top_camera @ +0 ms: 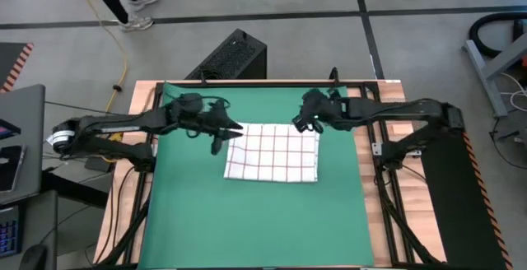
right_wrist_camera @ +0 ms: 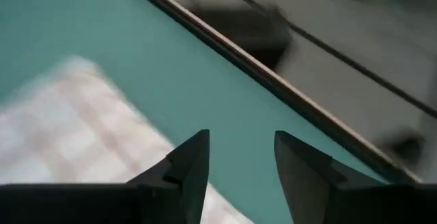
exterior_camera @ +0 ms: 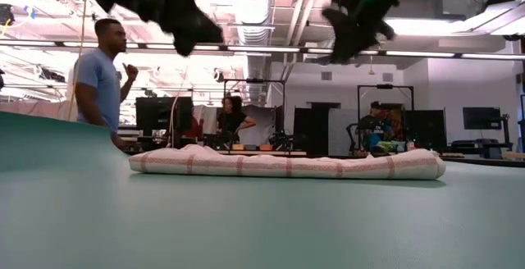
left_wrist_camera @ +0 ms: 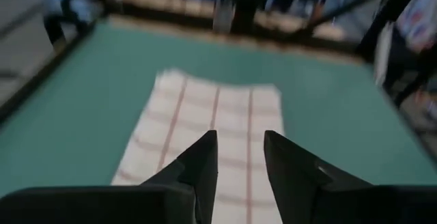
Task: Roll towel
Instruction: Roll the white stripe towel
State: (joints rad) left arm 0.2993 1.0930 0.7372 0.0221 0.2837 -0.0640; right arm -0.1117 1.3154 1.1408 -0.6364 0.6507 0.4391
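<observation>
White cloth with a red windowpane grid, the thin kitchen towel [top_camera: 273, 151] lies flat near the middle of the green mat [top_camera: 189, 212], somewhat toward the far edge; seen from table height [exterior_camera: 287, 163] it reads as a low, slightly puffed slab of several layers rather than a cylinder, which suggests folding is done and rolling is not yet begun (a judgement from its shape alone).

Both of the 2 dark arms hang above the cloth, touching nothing. The left gripper [top_camera: 221, 138] sits over the towel's far-left corner; its wrist camera looks down the length of the cloth between 2 parted fingers [left_wrist_camera: 198, 173] with only a narrow gap and nothing between them. The right gripper [top_camera: 301, 120] hovers just beyond the far-right corner; its fingers [right_wrist_camera: 188, 173] stand apart with bare mat showing in the gap, so it too is empty. From table height both grippers appear well clear of the mat.

Placement at the 2 far corners is consistent with a paired grasp of one long edge, so that the edge can be lifted and turned over evenly; an uneven pinch would probably skew the roll. People stand in the room behind the table [exterior_camera: 98, 76], away from the work area. A black box [top_camera: 230, 56] rests on the floor beyond the table's far edge.
</observation>
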